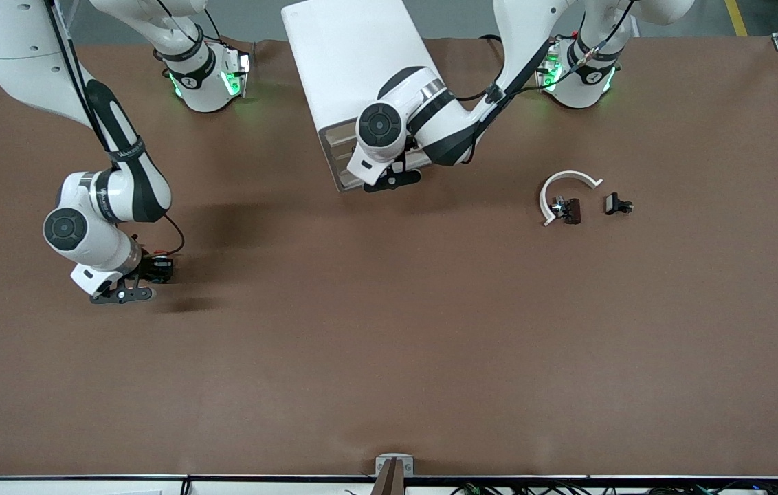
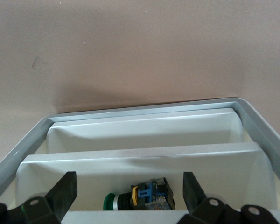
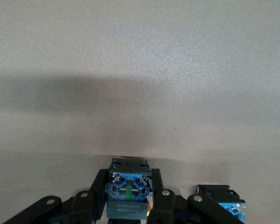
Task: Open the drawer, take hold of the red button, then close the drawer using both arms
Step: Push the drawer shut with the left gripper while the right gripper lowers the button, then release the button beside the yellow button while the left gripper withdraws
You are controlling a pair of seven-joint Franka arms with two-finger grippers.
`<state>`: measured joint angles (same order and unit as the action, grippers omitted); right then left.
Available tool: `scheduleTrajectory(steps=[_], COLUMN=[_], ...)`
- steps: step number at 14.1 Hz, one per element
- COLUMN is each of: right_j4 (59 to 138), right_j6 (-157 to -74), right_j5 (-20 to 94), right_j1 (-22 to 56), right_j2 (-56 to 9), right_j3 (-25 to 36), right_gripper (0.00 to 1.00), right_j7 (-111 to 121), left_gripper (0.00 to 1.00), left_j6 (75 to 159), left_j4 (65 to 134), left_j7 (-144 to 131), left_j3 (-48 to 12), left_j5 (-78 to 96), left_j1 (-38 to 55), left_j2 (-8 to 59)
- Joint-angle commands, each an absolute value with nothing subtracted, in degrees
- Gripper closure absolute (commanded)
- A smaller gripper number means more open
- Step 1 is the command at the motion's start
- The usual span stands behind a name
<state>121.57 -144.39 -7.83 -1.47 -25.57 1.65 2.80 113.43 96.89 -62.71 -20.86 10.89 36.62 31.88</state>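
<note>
Hovering over the open drawer [image 2: 140,156], left pincer [image 2: 129,177] gapes wide, nearest for the push; right pincer [image 1: 124,294] releases the button [image 3: 129,189] on the table [image 1: 389,344], well apart.

My two arms [image 1: 121,179] are glossy white with black joint bands, round dark grey caps on the wrists, thin black cables along the links, green lights glowing at both bases [image 1: 207,79], black finger hardware with silver screws.

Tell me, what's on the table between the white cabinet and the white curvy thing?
Nothing. The front view shows only bare brown table between the cabinet and the curved white piece.
</note>
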Motion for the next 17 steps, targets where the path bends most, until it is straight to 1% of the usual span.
scheduleTrajectory(steps=[1, 4, 5, 6, 8, 10, 11, 12, 14, 15, 17], right_j4=[122.9, 122.2, 121.0, 119.1, 112.4, 104.0, 100.4, 96.5, 90.9, 89.1, 86.1], right_j6=[-144.4, -143.3, -140.4, -136.2, -123.9, -112.4, -108.1, -104.5, -101.0, -99.5, -95.7], right_j5=[-9.0, -8.7, -8.6, -8.5, -7.1, -3.3, -2.3, -2.0, -1.9, -1.9, -1.9], right_j1=[-2.7, -2.4, -1.4, -0.1, 2.3, 3.3, 3.6, 4.2, 4.8, 4.8, 4.8], right_j2=[-23.3, -20.7, -18.9, -17.4, -15.7, -15.6, -15.6, -15.6, -15.6, -15.5, -14.4], right_j3=[0.4, 0.0, -0.3, -0.8, -0.9, -0.8, -0.9, -0.9, -0.8, -0.8, -0.8], right_gripper=[0.00, 0.00, 0.00, 0.00, 0.00, 0.00, 0.00, 0.00, 0.00, 0.00, 0.00], right_j7=[3.0, 2.7, 2.6, 2.5, 2.4, 2.3, 2.3, 2.3, 2.2, 2.2, 2.2], left_gripper=[0.00, 0.00, 0.00, 0.00, 0.00, 0.00, 0.00, 0.00, 0.00, 0.00, 0.00], left_j6=[112.6, 110.2, 109.3, 108.7, 108.6, 107.5, 106.2, 105.0, 103.0, 101.6, 96.3], left_j4=[93.9, 89.6, 88.2, 87.1, 86.5, 86.5, 86.5, 86.5, 86.5, 86.5, 86.5], left_j7=[-63.2, -62.7, -62.7, -62.5, -62.1, -59.6, -56.5, -53.1, -46.1, -42.8, -35.5], left_j3=[-18.4, -17.0, -17.0, -17.0, -17.0, -17.0, -17.0, -17.0, -17.0, -17.0, -17.1], left_j5=[11.2, 10.1, 7.7, 4.2, -1.9, -5.7, -6.5, -6.5, -6.5, -6.5, -6.2], left_j1=[34.0, 24.9, 21.6, 19.1, 15.7, 11.1, 9.0, 6.9, 2.7, 1.0, -1.8], left_j2=[30.9, 29.3, 28.8, 28.0, 26.6, 24.5, 23.1, 21.9, 18.2, 16.4, 12.6])
